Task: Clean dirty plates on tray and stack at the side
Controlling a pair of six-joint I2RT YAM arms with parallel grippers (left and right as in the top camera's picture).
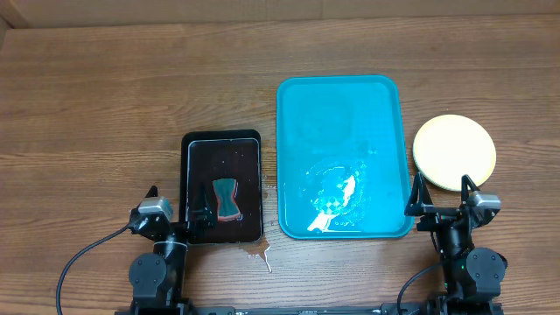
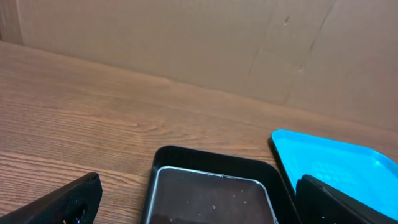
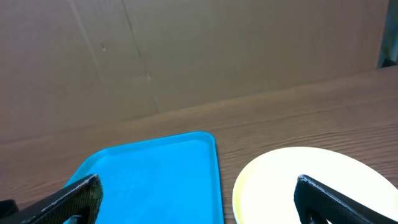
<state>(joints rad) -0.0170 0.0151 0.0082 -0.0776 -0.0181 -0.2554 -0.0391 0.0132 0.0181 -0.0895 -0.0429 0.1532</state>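
- Mid-brown wood-grain table (image 1: 105, 79), grain running left to right.
- Plain brown cardboard backdrop (image 2: 186, 37) standing along the far table edge, creases and seams visible.
- Small wet patch (image 1: 258, 253) on the wood near the front edge.
- Soft, even lighting.

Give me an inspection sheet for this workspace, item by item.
Surface: wooden table, small puddle near the black tray.
Job's things: turquoise tray wet, nothing on it; plates pale yellow, face down right of it, count unclear.
Clutter: black tray holding a sponge.
Claws: left claw open, empty; right claw open, empty.
Cables: black cable trailing from left claw.
Surroundings: cardboard wall behind the table.
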